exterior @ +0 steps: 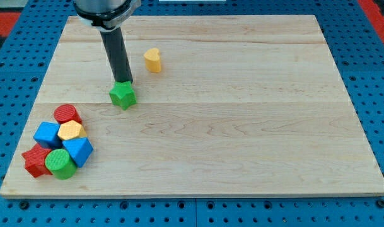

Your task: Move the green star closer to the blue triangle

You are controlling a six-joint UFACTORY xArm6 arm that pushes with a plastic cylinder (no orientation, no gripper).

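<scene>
The green star (123, 96) lies on the wooden board (242, 126) in the upper left part. My tip (124, 82) touches the star's top edge, just above it in the view. The blue triangle (79, 151) sits in a cluster of blocks at the view's lower left, well below and left of the star.
The cluster also holds a red cylinder (67, 114), a blue cube (46, 133), a yellow hexagon (72, 131), a red star (34, 161) and a green cylinder (60, 164). A yellow heart-shaped block (153, 60) stands right of my rod.
</scene>
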